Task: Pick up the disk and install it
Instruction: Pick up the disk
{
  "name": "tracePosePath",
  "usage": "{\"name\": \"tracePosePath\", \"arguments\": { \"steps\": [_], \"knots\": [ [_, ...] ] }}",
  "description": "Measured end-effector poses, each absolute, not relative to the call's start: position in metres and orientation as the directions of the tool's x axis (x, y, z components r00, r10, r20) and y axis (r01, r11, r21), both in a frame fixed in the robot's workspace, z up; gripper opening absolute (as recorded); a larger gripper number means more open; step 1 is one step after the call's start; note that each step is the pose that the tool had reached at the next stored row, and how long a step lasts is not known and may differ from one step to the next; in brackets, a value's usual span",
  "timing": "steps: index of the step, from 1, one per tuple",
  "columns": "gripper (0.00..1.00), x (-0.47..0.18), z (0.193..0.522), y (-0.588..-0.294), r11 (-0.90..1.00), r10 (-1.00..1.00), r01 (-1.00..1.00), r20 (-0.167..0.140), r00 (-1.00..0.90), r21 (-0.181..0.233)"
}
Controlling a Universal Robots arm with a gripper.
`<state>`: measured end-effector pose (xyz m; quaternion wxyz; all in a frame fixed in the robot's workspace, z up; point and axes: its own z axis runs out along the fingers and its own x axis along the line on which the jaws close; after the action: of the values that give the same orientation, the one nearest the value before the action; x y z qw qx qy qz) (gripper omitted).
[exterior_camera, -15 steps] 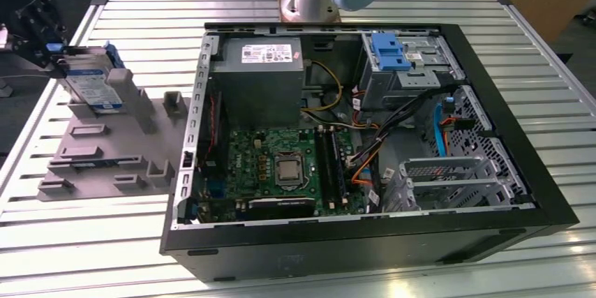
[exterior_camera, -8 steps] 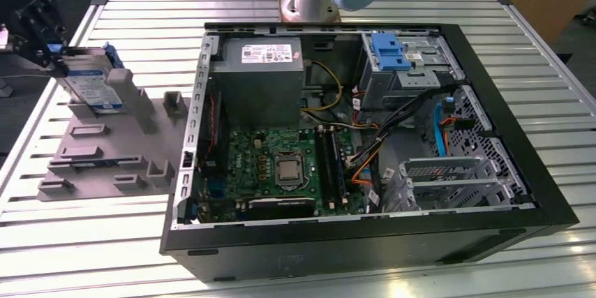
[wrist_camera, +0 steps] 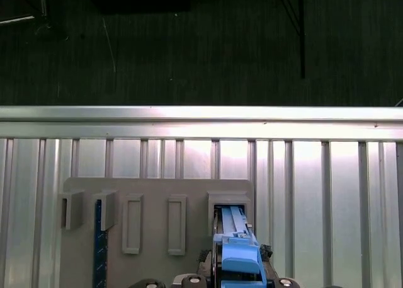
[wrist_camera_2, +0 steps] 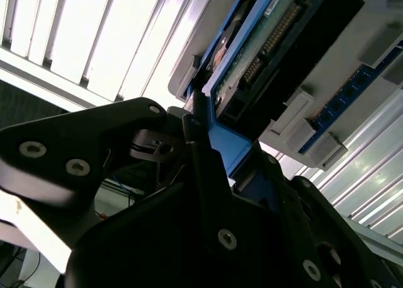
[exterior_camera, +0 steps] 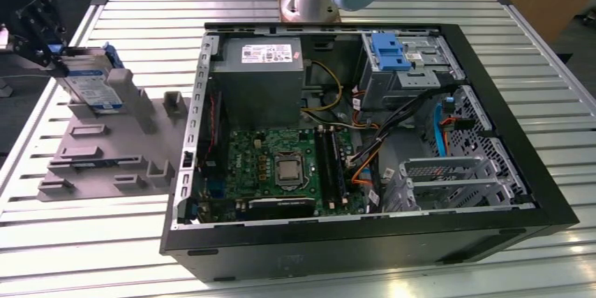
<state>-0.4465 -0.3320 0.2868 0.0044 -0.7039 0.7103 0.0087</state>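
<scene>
The disk, silver with a white-and-blue label in a blue bracket, stands upright in a slot of the grey holder rack at the exterior view's left. My gripper reaches it from the far left edge of the table. In the second wrist view the black fingers press on either side of the blue bracket's edge, so my gripper is shut on the disk. The first wrist view looks down on the blue bracket sitting in its rack slot.
The open computer case lies to the right of the rack, with an upright blue bracket at its drive bay, a grey power supply and the motherboard. A thin blue board stands in another rack slot. The slatted table's edge runs behind the rack.
</scene>
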Motion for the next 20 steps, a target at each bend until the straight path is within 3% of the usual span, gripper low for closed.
{"name": "tracePosePath", "arguments": {
  "steps": [20],
  "knots": [
    [0.36,-0.446,0.3,-0.332,0.009,-1.0,-1.0,-0.019,-0.009,0.006]
  ]
}}
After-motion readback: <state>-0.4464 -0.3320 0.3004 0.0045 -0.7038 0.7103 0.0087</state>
